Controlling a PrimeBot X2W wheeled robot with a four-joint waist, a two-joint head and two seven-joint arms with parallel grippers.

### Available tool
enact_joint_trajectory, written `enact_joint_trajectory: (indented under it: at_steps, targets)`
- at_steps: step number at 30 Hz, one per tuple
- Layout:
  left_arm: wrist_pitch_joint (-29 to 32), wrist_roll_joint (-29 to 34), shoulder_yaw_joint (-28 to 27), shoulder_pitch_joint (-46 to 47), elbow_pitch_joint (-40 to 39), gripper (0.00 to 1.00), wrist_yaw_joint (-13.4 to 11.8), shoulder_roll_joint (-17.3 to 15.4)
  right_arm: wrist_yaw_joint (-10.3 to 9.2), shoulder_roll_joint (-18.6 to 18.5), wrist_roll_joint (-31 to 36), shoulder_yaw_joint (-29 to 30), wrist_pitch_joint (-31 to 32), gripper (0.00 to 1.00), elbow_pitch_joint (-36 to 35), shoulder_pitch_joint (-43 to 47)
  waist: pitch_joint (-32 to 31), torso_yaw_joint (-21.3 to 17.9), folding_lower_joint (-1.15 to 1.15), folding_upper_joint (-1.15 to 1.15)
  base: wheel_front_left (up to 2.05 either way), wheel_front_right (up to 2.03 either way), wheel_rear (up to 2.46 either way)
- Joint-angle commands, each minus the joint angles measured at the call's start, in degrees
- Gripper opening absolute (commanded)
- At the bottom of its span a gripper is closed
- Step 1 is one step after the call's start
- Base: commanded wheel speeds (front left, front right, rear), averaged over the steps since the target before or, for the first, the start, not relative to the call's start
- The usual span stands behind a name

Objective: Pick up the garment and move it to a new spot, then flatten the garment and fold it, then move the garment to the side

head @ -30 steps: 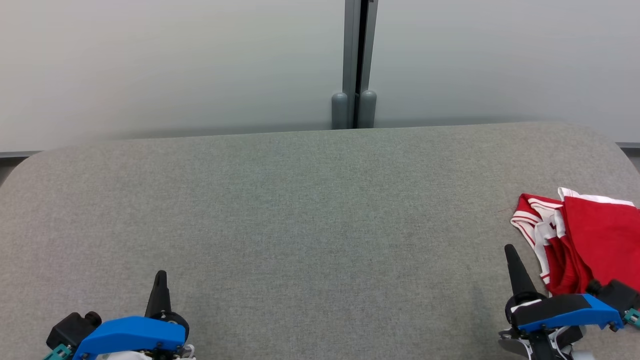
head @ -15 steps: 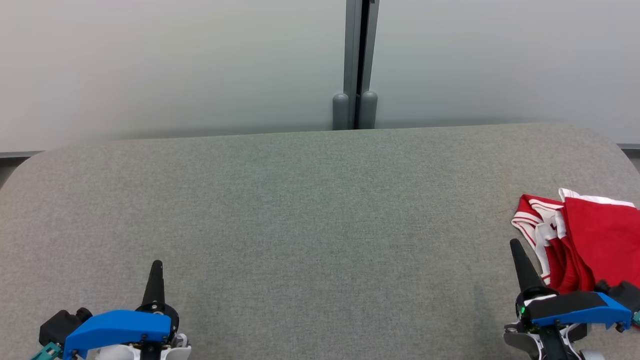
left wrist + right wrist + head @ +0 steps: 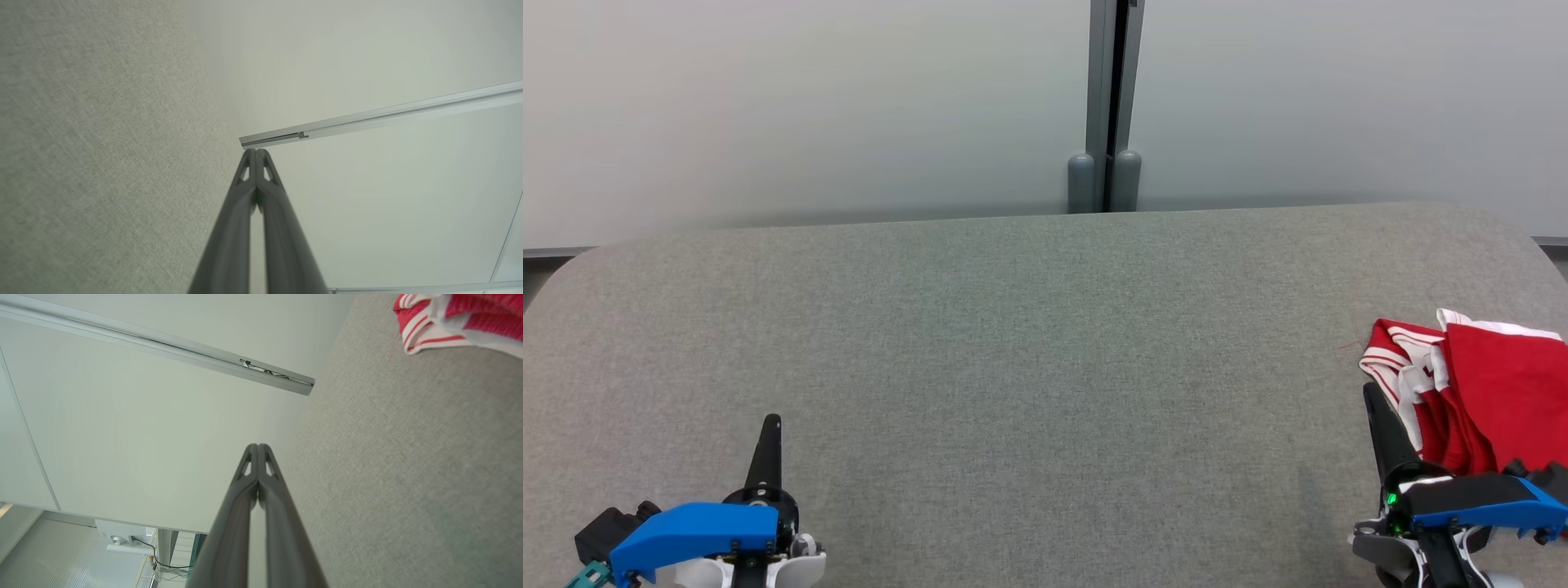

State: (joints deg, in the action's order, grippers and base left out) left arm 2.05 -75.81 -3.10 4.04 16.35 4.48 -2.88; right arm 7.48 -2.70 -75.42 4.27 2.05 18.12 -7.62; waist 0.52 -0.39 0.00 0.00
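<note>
A red garment with white striped trim [image 3: 1486,384] lies folded at the right edge of the grey fabric table [image 3: 1029,359]; its striped edge [image 3: 441,322] shows at the top right of the right wrist view. My right gripper [image 3: 1372,394] is shut and empty, its tip just left of the garment at the lower right. At the lower left my left gripper [image 3: 771,421] is shut and empty over bare table, far from the garment. Both wrist views show the fingertips pressed together, the left gripper [image 3: 256,152] and the right gripper [image 3: 258,446].
A pale wall with a grey vertical post [image 3: 1104,106] stands behind the table's far edge. The table's corners are rounded. Wide bare fabric lies between the two grippers.
Both grippers have slid outward and slightly up the view: the left one leftward, the right one rightward, closer to the garment. The garment has not moved.
</note>
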Motion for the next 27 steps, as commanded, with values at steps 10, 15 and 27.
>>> enact_joint_trajectory:
  at_steps: [10,15,27]
  targets:
    - [1.5,-5.4,-1.3,1.6,-1.2,0.00,1.2,0.0,0.02,-0.3,-5.6,0.9,1.6,0.00,-1.8,0.9,-0.1,0.1,0.00,0.00,0.00,0.00,0.00]
    - [2.2,-7.5,-1.7,1.8,-1.4,0.00,1.6,0.0,0.02,-0.3,-7.8,1.2,2.2,0.00,-2.3,1.1,-0.1,0.2,0.00,0.00,0.00,0.00,0.00]
    - [3.5,-12.4,-2.9,2.4,-2.0,0.00,2.5,0.0,0.02,-0.3,-12.7,1.9,3.5,0.00,-3.4,1.5,-0.2,0.3,0.00,0.00,0.00,0.00,0.00]
